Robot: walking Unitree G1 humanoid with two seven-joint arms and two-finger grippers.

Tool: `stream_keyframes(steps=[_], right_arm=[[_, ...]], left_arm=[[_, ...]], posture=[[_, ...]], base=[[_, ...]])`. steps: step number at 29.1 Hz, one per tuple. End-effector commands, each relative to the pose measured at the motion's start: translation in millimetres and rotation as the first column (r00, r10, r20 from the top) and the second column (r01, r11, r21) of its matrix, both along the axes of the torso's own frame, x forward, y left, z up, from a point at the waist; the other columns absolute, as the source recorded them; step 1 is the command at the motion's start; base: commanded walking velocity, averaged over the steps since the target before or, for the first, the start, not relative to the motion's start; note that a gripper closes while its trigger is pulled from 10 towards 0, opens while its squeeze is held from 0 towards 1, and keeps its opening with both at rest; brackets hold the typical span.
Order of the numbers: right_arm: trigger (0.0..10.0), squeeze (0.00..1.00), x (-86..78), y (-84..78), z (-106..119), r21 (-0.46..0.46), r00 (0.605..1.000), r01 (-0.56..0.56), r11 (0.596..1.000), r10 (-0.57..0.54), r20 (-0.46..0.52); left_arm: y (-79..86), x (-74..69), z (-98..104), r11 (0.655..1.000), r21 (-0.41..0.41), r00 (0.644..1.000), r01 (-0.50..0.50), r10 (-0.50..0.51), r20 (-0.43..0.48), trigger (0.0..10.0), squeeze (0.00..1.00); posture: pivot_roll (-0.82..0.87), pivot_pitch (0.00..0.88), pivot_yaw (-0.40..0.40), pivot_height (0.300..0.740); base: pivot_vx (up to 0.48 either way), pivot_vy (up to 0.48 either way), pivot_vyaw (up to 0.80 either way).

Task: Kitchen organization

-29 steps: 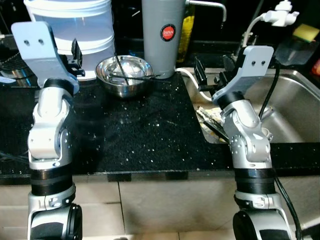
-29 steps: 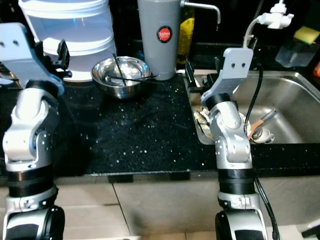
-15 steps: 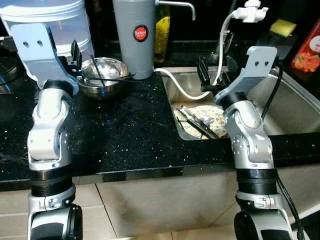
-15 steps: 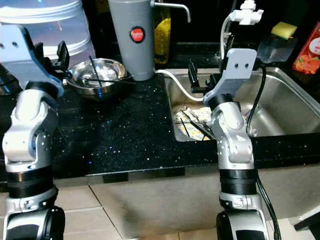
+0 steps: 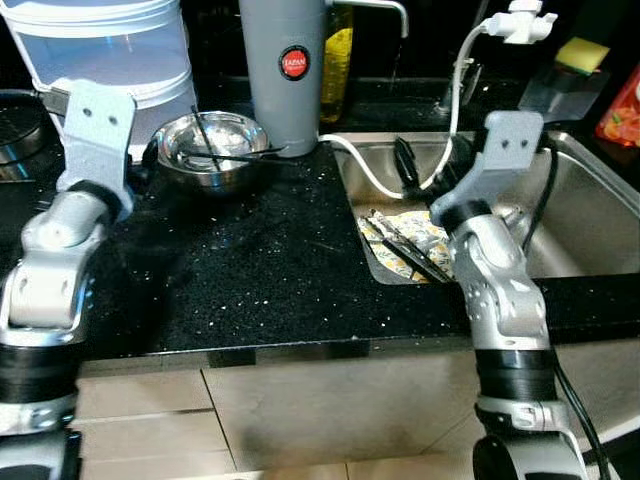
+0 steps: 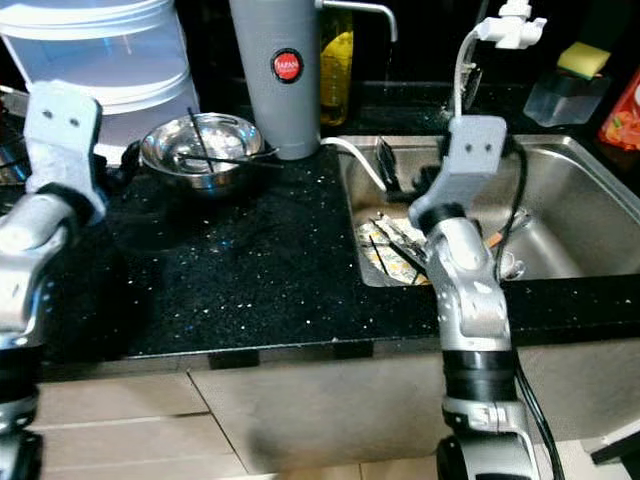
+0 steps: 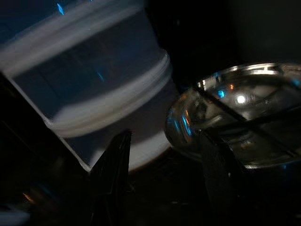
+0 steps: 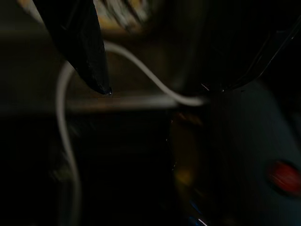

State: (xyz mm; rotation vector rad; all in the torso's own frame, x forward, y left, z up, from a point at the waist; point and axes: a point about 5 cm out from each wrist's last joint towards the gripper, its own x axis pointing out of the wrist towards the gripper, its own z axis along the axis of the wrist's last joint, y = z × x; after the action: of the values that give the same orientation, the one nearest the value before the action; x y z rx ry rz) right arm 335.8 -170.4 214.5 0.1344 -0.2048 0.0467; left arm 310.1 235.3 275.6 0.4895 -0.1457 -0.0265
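Since half a second ago both my arms have dropped lower and my head has turned a little, so the sink sits slightly further right. My left tool (image 7: 162, 183) hangs just above the black speckled desk (image 5: 270, 270), its two fingers apart, aimed at the steel bowl (image 5: 212, 150) and the white water container (image 5: 105, 45) behind it. Two dark chopsticks (image 5: 225, 152) lie crossed in that bowl. Beside the bowl stands a tall grey flask (image 5: 288, 70) with a red sticker. My right tool (image 5: 425, 170) hangs over the left end of the steel sink (image 5: 590, 240), fingers apart, close to the white hose (image 5: 365, 175) that runs from the faucet. Below it in the sink lies a patterned plate (image 5: 415, 245) with dark utensils across it. A yellow sponge (image 5: 583, 52) sits behind the sink.
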Motion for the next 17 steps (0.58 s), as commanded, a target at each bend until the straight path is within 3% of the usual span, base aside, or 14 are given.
stream_keyframes(steps=[1, 5, 8, 11, 15, 17], right_arm=[[10.0, 0.0, 0.7, -0.2, -5.0, 0.005, 1.0, 0.01, 1.0, -0.01, -0.026], [10.0, 0.0, 1.7, 8.2, -5.8, 0.034, 1.0, 0.013, 0.999, -0.012, -0.026], [10.0, 0.0, 2.4, 11.6, -0.4, 0.053, 1.0, 0.019, 0.998, -0.018, -0.005], [10.0, 0.0, 2.0, 10.3, 5.4, 0.053, 0.999, 0.031, 0.998, -0.032, 0.014], [10.0, 0.0, 0.1, 7.1, 11.5, 0.039, 0.998, 0.046, 0.998, -0.048, 0.039], [10.0, 0.0, -2.7, 1.9, 16.3, 0.03, 0.996, 0.065, 0.997, -0.067, 0.058]], left_arm=[[-7.0, -2.0, 9.9, 0.997, 0.059, 0.998, 0.041, -0.043, 0.035, 10.0, 0.0], [-22.5, 11.7, 12.6, 0.976, 0.16, 0.988, 0.148, -0.155, 0.026, 10.0, 0.0], [-37.8, 25.5, 11.8, 0.965, 0.099, 0.969, 0.243, -0.245, 0.011, 10.0, 0.0], [-50.8, 39.1, 2.3, 0.951, 0.097, 0.955, 0.295, -0.294, -0.022, 10.0, 0.0], [-60.0, 43.5, -4.1, 0.934, 0.096, 0.939, 0.344, -0.341, -0.05, 10.0, 0.0], [-74.3, 37.3, -3.0, 0.882, 0.059, 0.883, 0.468, -0.464, -0.069, 10.0, 0.0]], posture=[[0.11, 0.021, -0.019, 0.74], [0.12, 0.044, 0.009, 0.74], [0.12, 0.058, 0.023, 0.74], [0.09, 0.078, 0.046, 0.74], [0.07, 0.082, 0.052, 0.74], [0.06, 0.088, 0.058, 0.74]], base=[[0.0, 0.0, 0.0], [0.0, 0.0, 0.0], [0.0, 0.0, 0.0], [0.0, 0.0, 0.0], [0.0, 0.0, 0.0], [0.0, 0.0, 0.0]])
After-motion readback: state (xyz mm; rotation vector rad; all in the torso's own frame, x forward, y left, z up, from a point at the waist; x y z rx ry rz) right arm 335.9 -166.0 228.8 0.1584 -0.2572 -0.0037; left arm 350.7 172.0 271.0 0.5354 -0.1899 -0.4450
